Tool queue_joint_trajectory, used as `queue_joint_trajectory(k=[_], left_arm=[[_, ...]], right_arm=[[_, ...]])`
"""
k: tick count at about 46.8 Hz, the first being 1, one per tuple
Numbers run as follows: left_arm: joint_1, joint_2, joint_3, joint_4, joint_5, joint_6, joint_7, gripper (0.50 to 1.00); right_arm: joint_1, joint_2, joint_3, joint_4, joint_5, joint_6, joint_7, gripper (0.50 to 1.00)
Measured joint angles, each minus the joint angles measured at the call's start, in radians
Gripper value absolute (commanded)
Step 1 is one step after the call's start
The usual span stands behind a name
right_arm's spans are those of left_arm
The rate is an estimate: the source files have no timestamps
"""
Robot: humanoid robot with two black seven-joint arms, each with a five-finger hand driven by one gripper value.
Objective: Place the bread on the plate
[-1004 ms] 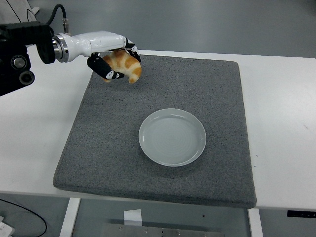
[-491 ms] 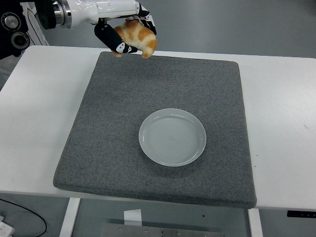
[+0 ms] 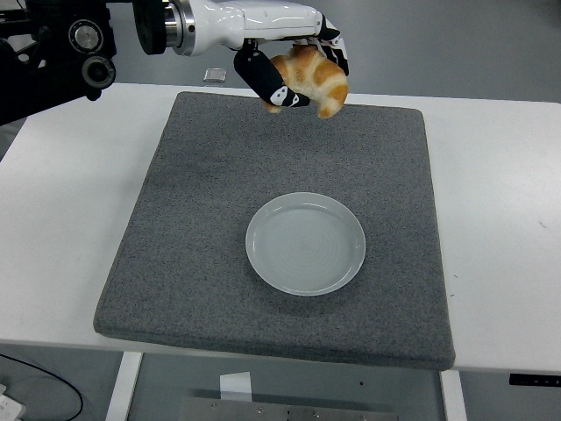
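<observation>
My left hand (image 3: 294,74) is shut on the bread (image 3: 316,79), a golden-brown croissant, and holds it in the air above the far edge of the grey mat (image 3: 202,237). The white round plate (image 3: 305,243) lies empty on the mat, nearer to me and in line with the bread. The left arm reaches in from the top left. The right arm is out of view.
The grey mat covers most of the white table (image 3: 61,219). Bare table shows on both sides of the mat. A small grey object (image 3: 213,74) lies on the floor beyond the table's far edge.
My left hand has carried the bread up and to the right, from the mat's far-left corner to above the middle of its far edge. The plate has not moved.
</observation>
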Motion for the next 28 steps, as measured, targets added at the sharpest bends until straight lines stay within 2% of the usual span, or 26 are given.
queue_joint_trajectory(k=[28], left_arm=[[0.03, -0.042, 0.054, -0.021, 0.016, -0.012, -0.002, 0.5]], right_arm=[[0.0, 0.0, 0.0, 0.0, 0.0, 0.0, 0.0, 0.932]])
